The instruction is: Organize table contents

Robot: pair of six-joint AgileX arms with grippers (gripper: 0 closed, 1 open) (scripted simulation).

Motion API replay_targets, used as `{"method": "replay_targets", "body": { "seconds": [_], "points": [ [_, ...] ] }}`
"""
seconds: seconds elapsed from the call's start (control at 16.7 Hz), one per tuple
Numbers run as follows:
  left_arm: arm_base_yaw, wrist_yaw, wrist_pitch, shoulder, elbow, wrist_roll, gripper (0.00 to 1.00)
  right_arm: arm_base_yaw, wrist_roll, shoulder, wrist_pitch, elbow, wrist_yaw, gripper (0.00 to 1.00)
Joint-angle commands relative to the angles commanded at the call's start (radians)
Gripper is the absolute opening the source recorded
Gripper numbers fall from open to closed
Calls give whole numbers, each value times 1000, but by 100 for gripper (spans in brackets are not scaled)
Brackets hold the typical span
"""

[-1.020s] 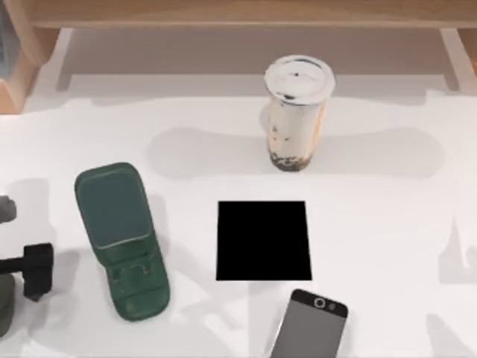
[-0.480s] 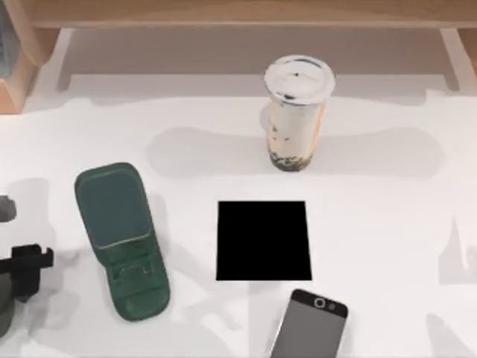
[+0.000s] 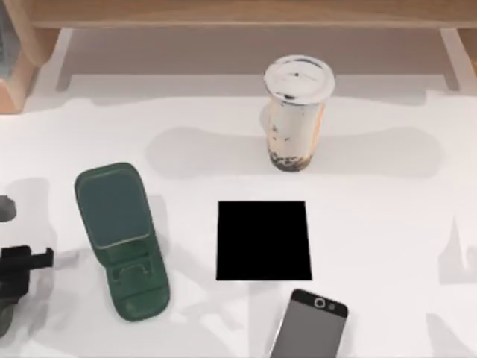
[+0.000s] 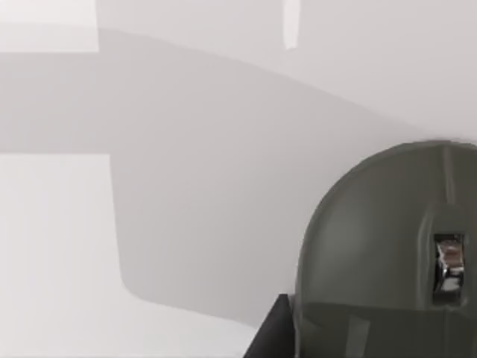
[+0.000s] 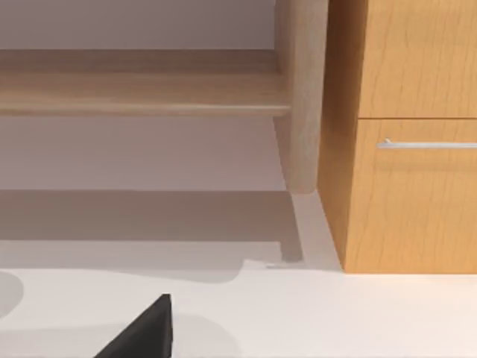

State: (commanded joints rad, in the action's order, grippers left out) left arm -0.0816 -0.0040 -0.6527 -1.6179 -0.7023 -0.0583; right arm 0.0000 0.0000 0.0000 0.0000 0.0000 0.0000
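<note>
Left hand (image 3: 22, 261) at desk (image 3: 387, 224) left edge, grip state unclear. Phone (image 3: 309, 328) off stand (image 3: 123, 239), pad (image 3: 263, 240) bare, cup (image 3: 297, 112) at back. Mouse (image 4: 387, 253) close under left wrist cam. Sorting prob barely begun.

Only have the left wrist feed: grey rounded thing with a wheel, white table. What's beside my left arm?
Observer: In the top view, the left gripper is at the left edge of the table. The dark green phone stand lies just to its right, apart from it.
Operator: Anything in the middle of the table?
Observer: A black square pad lies flat mid-table, and the smartphone lies just past its near right corner, not on it.
</note>
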Motion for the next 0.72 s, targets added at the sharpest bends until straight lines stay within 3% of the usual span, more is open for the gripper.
{"method": "replay_targets", "body": {
  "seconds": [0.3, 0.72],
  "points": [
    [2, 3, -55, 35, -45, 0, 0, 0, 0, 0, 0, 0, 0, 100],
    [5, 3, -386, 149, -233, -4, 0, 0, 0, 0, 0, 0, 0, 100]
  ]
}}
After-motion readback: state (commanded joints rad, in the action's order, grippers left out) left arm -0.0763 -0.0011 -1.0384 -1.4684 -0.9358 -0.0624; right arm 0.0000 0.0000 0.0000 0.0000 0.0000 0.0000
